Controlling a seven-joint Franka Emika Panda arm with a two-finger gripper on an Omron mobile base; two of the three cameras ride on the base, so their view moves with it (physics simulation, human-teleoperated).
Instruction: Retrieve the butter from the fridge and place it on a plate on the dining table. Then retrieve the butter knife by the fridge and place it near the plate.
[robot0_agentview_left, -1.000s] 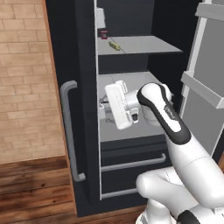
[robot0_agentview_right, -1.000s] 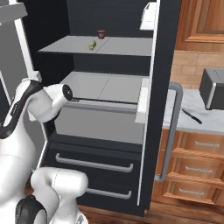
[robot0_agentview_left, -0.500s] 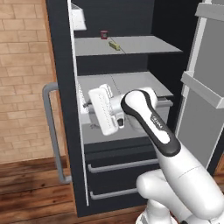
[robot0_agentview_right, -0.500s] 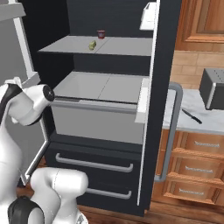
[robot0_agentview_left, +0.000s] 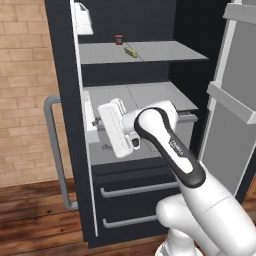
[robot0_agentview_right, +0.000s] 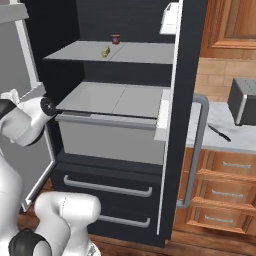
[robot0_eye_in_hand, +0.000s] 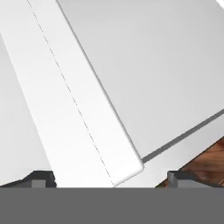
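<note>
Now hand (robot0_eye_in_hand: 107, 179) wide open, empty.

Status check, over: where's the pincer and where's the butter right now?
Pincer open, empty, down by the left door bin. Butter on the upper fridge shelf beside a red-lidded jar, untouched. Knife waiting on the counter.

the gripper (robot0_eye_in_hand: 107, 179) shows just its two dark tips, the rest cut off below. the butter (robot0_agentview_left: 130, 51) is too small for detail. the butter knife (robot0_agentview_right: 219, 132) is a thin dark sliver.
</note>
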